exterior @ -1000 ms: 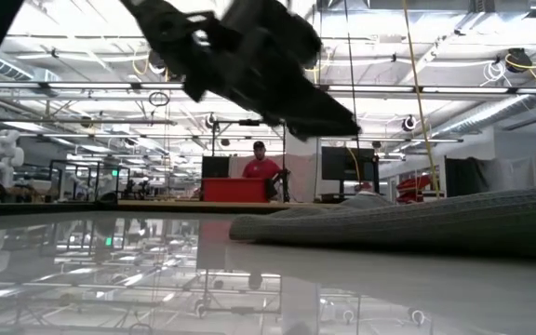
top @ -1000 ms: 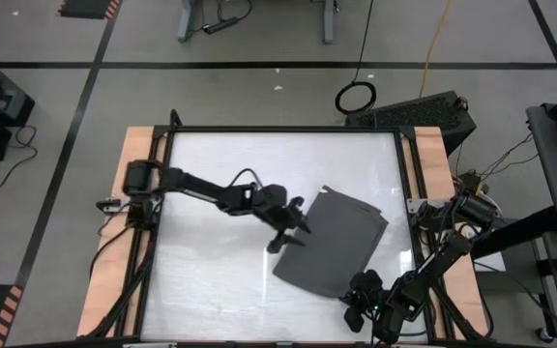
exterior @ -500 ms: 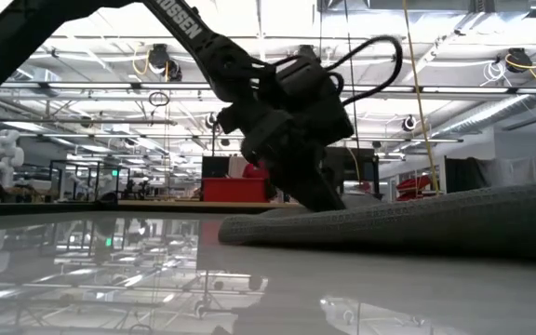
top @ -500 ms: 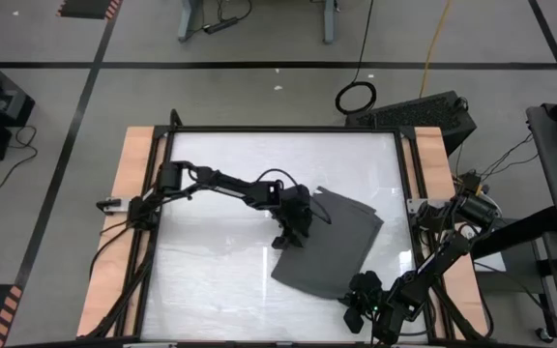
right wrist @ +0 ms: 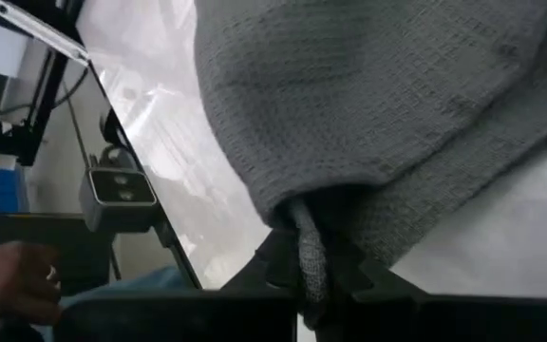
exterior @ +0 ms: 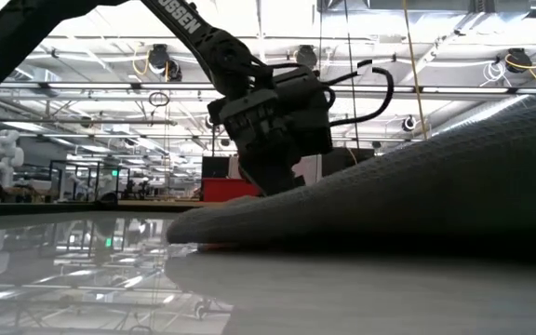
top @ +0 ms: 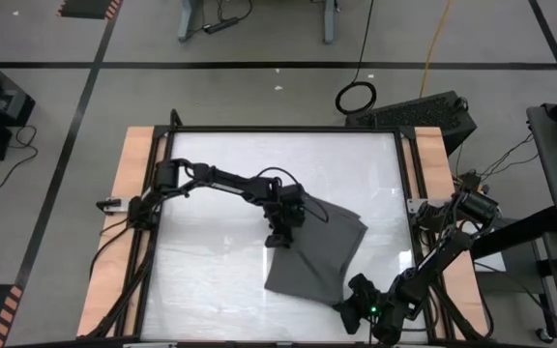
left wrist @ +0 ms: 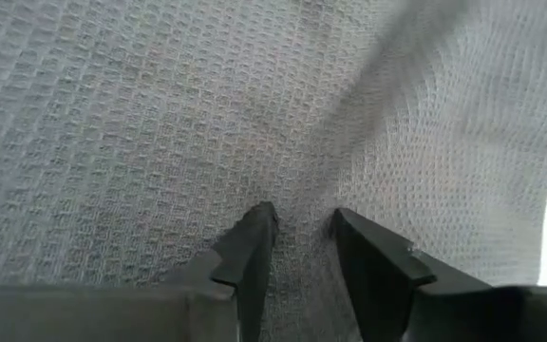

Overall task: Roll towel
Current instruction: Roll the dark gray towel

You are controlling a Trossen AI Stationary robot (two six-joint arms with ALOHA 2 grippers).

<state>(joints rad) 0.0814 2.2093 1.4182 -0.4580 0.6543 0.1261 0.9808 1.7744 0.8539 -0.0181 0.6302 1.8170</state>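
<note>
Bare table (top: 211, 261) left of towel (top: 322, 256)
</note>
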